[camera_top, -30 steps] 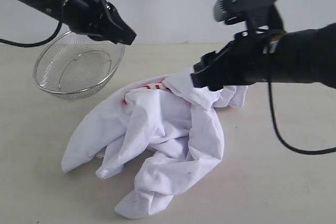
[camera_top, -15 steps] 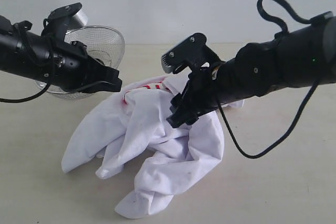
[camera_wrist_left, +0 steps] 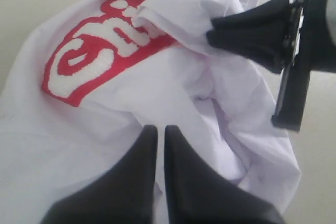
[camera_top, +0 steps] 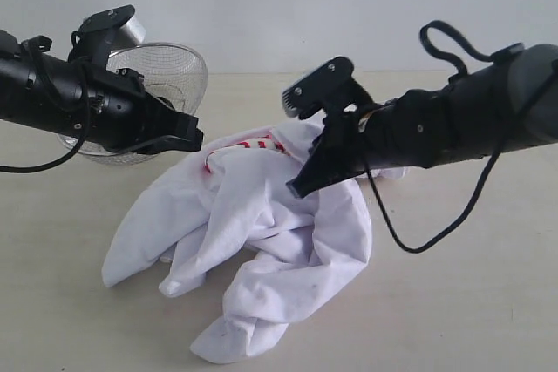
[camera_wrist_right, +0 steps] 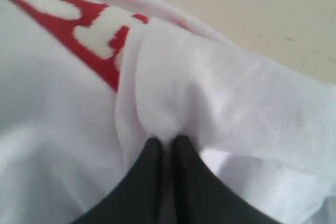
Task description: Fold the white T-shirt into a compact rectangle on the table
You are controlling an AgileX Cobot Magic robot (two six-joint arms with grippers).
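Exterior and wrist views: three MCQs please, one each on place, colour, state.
1. In the exterior view, where does the basket stand?
A) far left, behind the shirt
B) on the shirt
C) right of the shirt

2. What colour is the lettering?
A) blue
B) white
C) green

3. What is the state of the right tool?
A) open, off the cloth
B) shut on the shirt
C) holding the basket

Key: 1A, it sits far left, beyond the cloth; 2B, white letters show in both wrist views; 3B, the right wrist view shows a fold pinched between its fingers.
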